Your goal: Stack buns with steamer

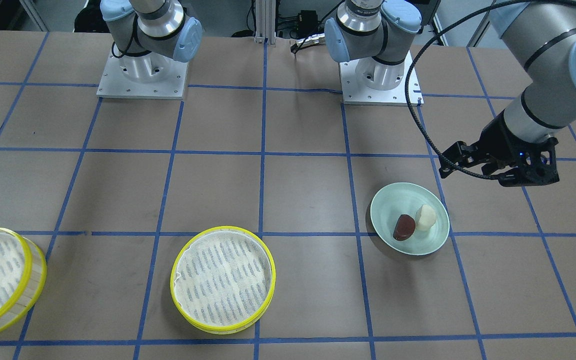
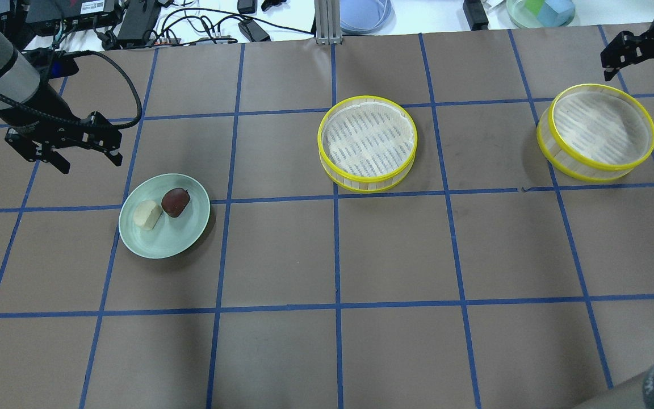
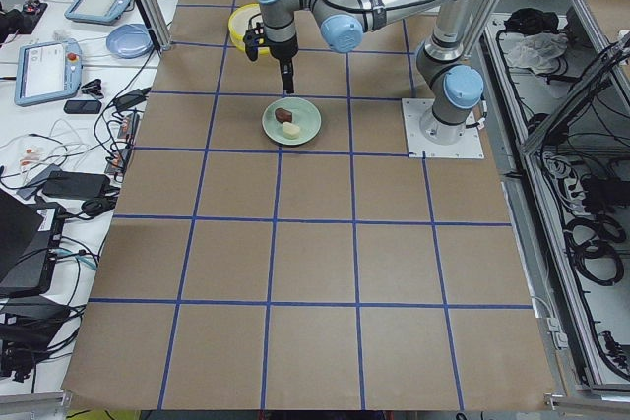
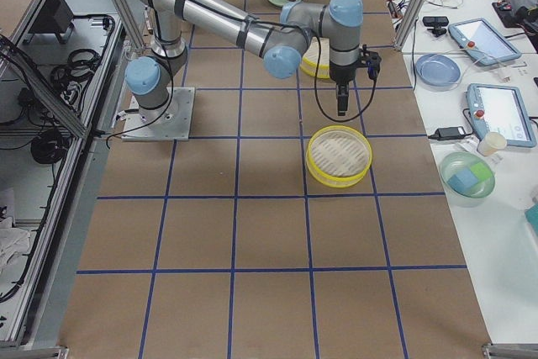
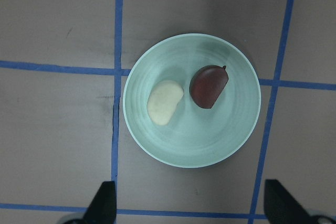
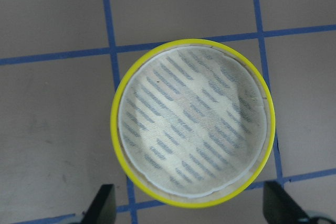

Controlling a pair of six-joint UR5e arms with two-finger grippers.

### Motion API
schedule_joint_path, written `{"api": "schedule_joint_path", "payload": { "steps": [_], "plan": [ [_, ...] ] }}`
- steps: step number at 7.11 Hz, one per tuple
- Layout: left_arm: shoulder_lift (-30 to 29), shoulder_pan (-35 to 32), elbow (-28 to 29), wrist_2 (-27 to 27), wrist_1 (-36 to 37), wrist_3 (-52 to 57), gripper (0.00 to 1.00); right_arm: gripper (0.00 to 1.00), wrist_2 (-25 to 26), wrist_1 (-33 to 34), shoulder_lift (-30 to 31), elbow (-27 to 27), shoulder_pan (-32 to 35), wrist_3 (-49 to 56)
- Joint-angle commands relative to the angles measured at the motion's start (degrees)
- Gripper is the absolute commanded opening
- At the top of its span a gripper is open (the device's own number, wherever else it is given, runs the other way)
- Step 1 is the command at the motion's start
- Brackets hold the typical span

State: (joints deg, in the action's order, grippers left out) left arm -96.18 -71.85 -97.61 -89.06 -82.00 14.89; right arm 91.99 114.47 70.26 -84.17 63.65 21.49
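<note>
Two buns lie side by side on a pale green plate (image 2: 163,245): a cream-white bun (image 2: 148,215) and a dark reddish-brown bun (image 2: 175,201). My left gripper (image 2: 86,159) hovers open and empty above and just beyond the plate; its wrist view shows the cream bun (image 5: 164,102) and brown bun (image 5: 208,86) below it. Two yellow-rimmed steamer baskets lined with cloth stand on the table, one in the middle (image 2: 368,142) and one at the right (image 2: 596,130). My right gripper (image 2: 639,68) hovers open and empty above the right steamer (image 6: 191,121).
Blue tape lines grid the brown table. The two arm bases (image 1: 142,75) (image 1: 380,75) stand at the robot's edge. Cables, bowls and boxes (image 2: 364,11) lie beyond the far edge. The right steamer is several grid squares away from the plate.
</note>
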Motion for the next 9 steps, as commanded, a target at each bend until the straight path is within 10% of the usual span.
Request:
{"api": "schedule_joint_path", "payload": {
  "steps": [1, 8, 9],
  "plan": [
    [-4.0, 0.1, -0.8, -0.2, 1.3, 7.0, 1.00, 1.00, -3.3, 1.1, -6.9, 4.3, -4.8, 10.3],
    [-15.1, 2.0, -6.4, -0.9, 10.8, 18.2, 0.95, 0.98, -7.3, 6.9, -16.8, 4.5, -10.7, 22.5],
    [-15.3, 2.0, -6.4, -0.8, 11.2, 18.2, 0.92, 0.80, -7.3, 7.0, -17.2, 4.5, -10.8, 22.5]
  ]
}}
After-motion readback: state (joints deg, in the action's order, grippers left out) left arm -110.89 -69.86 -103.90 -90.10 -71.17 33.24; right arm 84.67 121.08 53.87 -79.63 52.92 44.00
